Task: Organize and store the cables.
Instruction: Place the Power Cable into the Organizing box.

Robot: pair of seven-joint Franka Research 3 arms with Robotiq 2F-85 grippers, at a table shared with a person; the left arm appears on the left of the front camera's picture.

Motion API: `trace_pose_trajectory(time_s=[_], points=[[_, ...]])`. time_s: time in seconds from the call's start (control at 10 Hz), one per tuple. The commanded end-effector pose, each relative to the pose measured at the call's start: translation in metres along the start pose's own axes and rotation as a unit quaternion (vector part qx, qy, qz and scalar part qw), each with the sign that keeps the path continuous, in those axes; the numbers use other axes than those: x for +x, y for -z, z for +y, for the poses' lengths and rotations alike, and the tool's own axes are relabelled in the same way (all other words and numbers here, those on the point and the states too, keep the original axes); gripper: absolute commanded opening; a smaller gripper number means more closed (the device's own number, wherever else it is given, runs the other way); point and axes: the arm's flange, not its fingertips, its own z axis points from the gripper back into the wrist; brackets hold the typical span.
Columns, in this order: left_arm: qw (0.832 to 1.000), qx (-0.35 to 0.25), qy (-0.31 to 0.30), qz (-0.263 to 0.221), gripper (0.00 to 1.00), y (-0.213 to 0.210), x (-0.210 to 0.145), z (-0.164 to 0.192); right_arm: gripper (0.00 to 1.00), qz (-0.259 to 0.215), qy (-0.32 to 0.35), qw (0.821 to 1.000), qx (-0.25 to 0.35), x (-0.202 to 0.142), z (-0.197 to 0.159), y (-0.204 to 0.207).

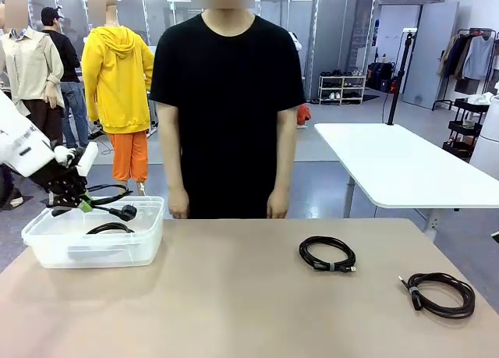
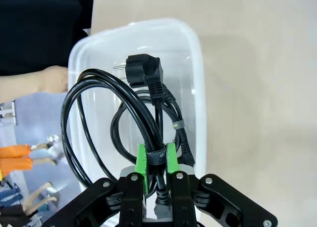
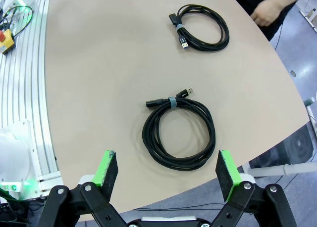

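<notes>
Left pincer point(image 2: 157, 160), bottom centre, clamped on strap of coiled power cord point(image 2: 124, 96). Coil hangs straight ahead, over clear tub point(image 2: 200, 64); another cord point(image 2: 177, 124) lies inside.

Right pincer point(image 3: 167, 170) wide, high and to the side of nearer coil point(image 3: 179, 133) on counter point(image 3: 99, 88). Second coil point(image 3: 200, 26) farther, upper frame.

The tan table point(image 1: 234, 311) bears a clear bin point(image 1: 117, 249), a middle cable point(image 1: 329, 267) and a right-edge cable point(image 1: 466, 303).

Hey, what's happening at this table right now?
The robot's left hand is shut on a coiled black cable, holding it over a clear bin where another cable already lies. A middle cable and a right cable wait on the table, the open right hand hovering high and to the side of the latter. A person stands opposite, arms down.
</notes>
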Motion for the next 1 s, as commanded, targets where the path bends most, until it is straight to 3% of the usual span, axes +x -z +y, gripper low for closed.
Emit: trace_pose_trajectory(time_s=[0.0,0.4,0.5,0.6,0.9], points=[[1.0,0.01,-0.001,-0.024,0.0,0.029,-0.01,0.02,1.0,0.0,-0.008,1.0,0.003,0.0,0.003,-0.001],[0.998,-0.04,-0.038,0.005,0.0,0.085,-0.028,0.017,1.0,0.0,-0.008,1.0,0.003,0.0,0.003,-0.001],[0.998,-0.047,-0.041,0.008,0.31,0.088,-0.028,0.017,1.0,0.0,-0.008,1.0,0.003,0.0,0.003,-0.001],[0.998,-0.049,-0.041,0.014,0.49,0.089,-0.029,0.017,1.0,0.0,-0.008,1.0,0.003,0.0,0.003,-0.001],[0.998,-0.046,-0.045,0.012,0.9,0.085,-0.025,0.017,1.0,0.0,-0.008,1.0,0.003,0.0,0.003,-0.001]])
